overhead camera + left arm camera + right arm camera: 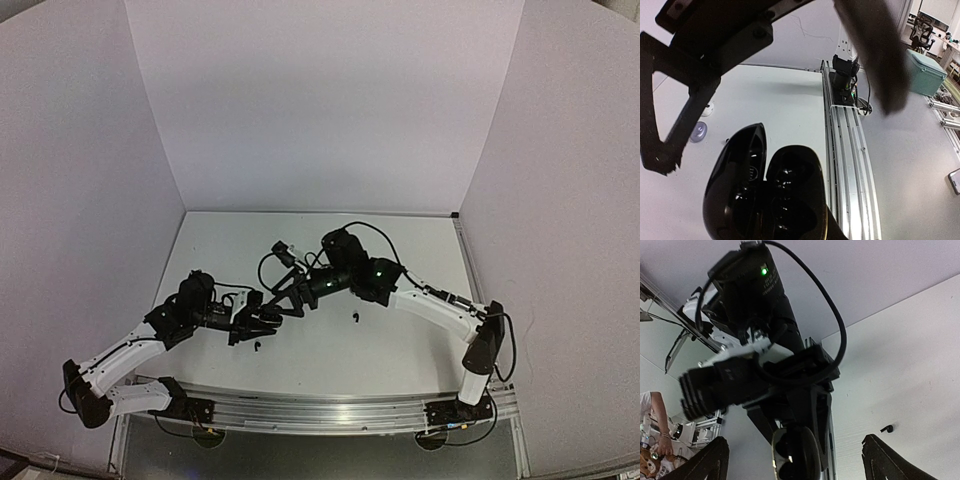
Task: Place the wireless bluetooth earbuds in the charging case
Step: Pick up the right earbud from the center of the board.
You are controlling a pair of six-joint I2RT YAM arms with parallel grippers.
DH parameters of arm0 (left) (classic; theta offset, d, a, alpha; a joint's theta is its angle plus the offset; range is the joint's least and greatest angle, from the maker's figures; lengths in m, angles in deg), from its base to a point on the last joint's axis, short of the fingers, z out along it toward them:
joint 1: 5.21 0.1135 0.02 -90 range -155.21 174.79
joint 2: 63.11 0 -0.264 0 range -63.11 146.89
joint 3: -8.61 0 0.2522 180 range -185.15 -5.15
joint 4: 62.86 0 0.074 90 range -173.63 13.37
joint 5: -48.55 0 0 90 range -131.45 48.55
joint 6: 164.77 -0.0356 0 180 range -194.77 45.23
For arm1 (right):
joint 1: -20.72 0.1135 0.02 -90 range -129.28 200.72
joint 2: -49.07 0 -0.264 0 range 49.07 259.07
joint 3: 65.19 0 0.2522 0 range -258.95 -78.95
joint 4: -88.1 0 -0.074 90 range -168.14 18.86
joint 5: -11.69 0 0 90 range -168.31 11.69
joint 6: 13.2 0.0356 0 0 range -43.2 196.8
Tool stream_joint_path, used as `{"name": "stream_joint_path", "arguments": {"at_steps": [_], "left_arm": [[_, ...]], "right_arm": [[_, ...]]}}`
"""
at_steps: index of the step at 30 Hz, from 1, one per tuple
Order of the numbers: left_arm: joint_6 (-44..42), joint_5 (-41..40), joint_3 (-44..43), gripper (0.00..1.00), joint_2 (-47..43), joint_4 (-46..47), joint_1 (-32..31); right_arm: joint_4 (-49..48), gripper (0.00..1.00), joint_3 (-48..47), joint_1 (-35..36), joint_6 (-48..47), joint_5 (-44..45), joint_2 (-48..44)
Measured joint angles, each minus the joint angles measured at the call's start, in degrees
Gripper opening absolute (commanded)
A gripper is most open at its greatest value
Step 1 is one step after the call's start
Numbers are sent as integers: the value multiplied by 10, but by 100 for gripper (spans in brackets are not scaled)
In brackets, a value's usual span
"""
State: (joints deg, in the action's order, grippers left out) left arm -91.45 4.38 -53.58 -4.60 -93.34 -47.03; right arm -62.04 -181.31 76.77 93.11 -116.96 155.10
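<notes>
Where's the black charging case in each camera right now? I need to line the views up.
Top external: the charging case is left of centre, at the tip of the left gripper, and hard to tell apart from it.
Left wrist: bottom centre, lid open.
Right wrist: bottom centre.
Shared landmark: the open right gripper, next to the case in every view.

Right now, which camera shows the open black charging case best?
The left wrist view: the charging case fills the foreground, lid open, wells visible. The right wrist view shows it small and dark at the bottom edge; the top view shows only a dark speck.
</notes>
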Motion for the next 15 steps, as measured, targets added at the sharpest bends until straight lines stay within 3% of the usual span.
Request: {"name": "stream_joint_path", "arguments": {"at_steps": [5, 8, 11, 15], "left_arm": [[53, -7, 42, 0, 0, 43, 0], [78, -13, 69, 0, -1, 69, 0], [94, -26, 91, 0, -1, 101, 0], [104, -51, 132, 0, -7, 154, 0]], "right_arm": [[-12, 92, -30, -27, 51, 16, -8], [-18, 89, -4, -54, 76, 69, -36], [-17, 83, 68, -85, 106, 161, -90], [64, 73, 129, -111, 148, 333, -126]]}}
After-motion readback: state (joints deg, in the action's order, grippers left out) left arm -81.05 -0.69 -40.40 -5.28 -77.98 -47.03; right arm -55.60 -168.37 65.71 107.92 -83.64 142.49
